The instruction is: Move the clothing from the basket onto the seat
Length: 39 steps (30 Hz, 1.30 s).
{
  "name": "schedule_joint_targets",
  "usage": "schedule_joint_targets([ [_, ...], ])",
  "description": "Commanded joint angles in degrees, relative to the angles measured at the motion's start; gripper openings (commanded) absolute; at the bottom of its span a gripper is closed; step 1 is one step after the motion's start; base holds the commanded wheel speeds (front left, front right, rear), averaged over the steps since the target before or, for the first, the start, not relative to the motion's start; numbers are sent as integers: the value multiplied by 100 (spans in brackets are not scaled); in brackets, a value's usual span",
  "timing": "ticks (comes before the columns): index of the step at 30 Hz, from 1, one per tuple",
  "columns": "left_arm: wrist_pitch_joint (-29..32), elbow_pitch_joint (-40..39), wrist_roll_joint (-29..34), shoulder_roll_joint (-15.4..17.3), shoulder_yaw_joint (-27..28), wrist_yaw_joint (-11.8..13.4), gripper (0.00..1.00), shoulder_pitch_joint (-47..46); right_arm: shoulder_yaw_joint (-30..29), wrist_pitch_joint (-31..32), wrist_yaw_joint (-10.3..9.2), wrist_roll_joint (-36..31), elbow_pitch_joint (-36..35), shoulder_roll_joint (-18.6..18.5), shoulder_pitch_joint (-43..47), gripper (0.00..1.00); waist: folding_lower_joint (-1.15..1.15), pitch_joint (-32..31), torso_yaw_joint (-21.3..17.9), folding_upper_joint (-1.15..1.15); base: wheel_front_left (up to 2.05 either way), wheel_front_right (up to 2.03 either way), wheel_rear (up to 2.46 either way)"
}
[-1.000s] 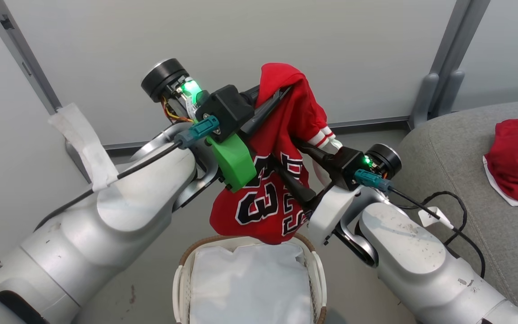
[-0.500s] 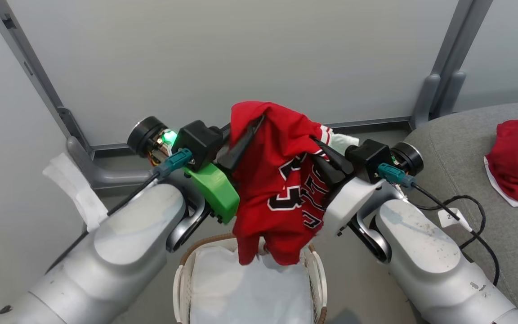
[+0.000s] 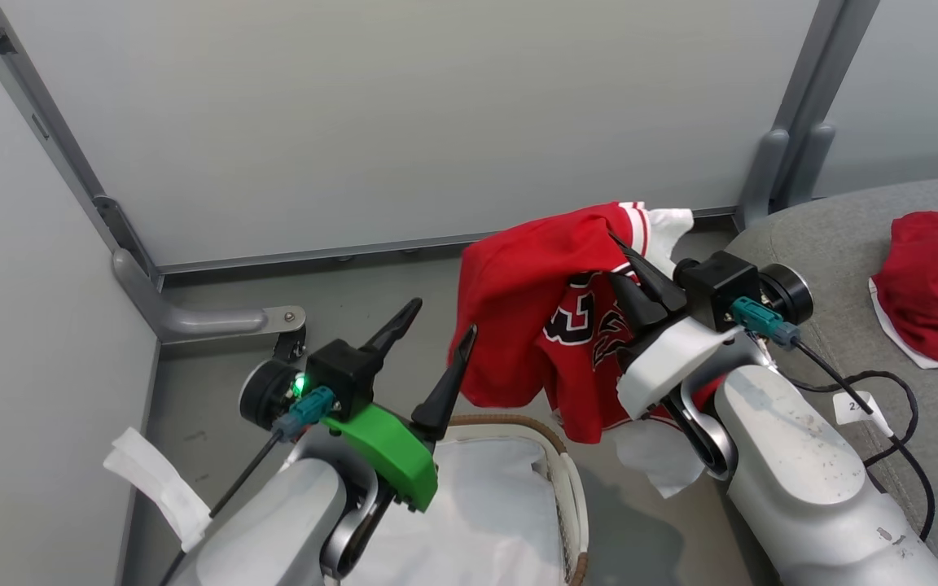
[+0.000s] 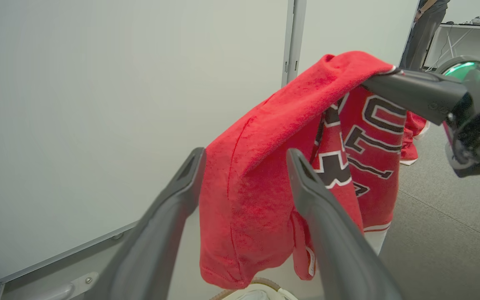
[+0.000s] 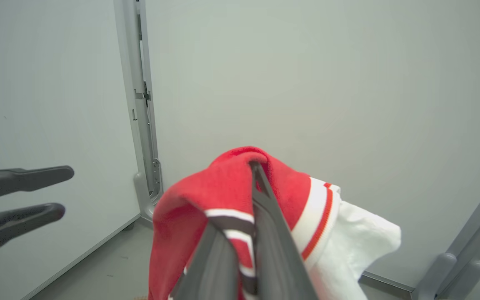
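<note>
head view tells you what changed: half a second ago both grippers were buried in the jersey (image 3: 518, 325) over the basket (image 3: 501, 421). now the left gripper (image 3: 443, 317) has let go, its fingers spread wide and bare above the basket's far rim. the right gripper (image 3: 615, 259) is pinched tight on the jersey's striped trim. the garment hangs from it alone, above and right of the basket, on the side toward the seat (image 3: 843, 268). a second red garment (image 3: 937, 285) lies on the seat, well right of the basket.

left wrist view gives you what the head view hides: the jersey's plain red fold sits straight ahead between the open fingers, though you cannot tell if it touches them, and a person (image 4: 427, 25) stands far off. right wrist view shows the closed fingers poking up through the red-and-white cuff.

the jersey's long axis runs top to bottom, trim up at the pinch, hem pointing down past the basket's right rim.
</note>
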Motion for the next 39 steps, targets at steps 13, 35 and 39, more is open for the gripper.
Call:
schedule_joint_targets([
  [13,-1,317,674,-460,677,-320,100,936,-398,-11,-6,-203,-96,-36,356,0,0,61,-71,0,0,0,0],
  [35,-2,203,1313,-892,1122,-513,100,959,-809,-11,-6,-448,-216,-262,96,0,0,579,-1574,0,0,0,0],
  [39,-2,177,1371,-925,1097,-520,100,881,-885,-11,-7,-468,-259,-281,76,0,0,744,-1916,0,0,0,0],
])
